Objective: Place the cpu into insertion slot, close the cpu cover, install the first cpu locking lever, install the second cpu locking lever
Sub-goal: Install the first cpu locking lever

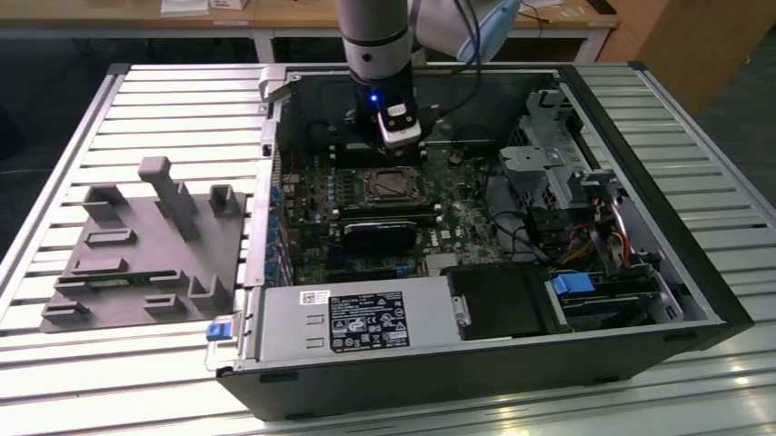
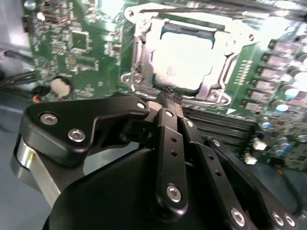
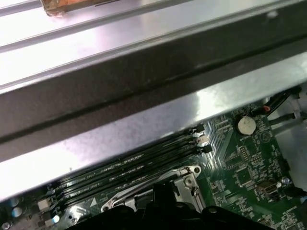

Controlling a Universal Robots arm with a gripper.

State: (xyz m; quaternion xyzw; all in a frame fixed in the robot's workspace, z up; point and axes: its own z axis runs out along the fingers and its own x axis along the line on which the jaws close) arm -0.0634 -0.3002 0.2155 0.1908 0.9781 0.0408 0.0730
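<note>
The open computer case (image 1: 679, 245) lies on the table, with the green board inside it. The insertion slot (image 1: 391, 185) sits near the board's middle. In the second wrist view the cpu (image 2: 184, 60) lies in it, its silvery top showing through the window of the cpu cover (image 2: 143, 57), which lies flat over it. A thin rod (image 2: 192, 11) runs along one side of the socket. My gripper (image 1: 398, 138) hangs just above the board beside the slot. Its black fingers (image 2: 165, 124) are shut with nothing between them, and the tips (image 2: 169, 98) end at the socket's edge.
Black memory slots (image 3: 134, 163) run beside the socket's corner (image 3: 186, 178), under the metal case wall (image 3: 144, 96). A grey power supply box (image 1: 352, 322) fills the near end of the case. Cables and drive bays (image 1: 570, 236) are on the exterior view's right, and a grey fixture (image 1: 145, 245) on its left.
</note>
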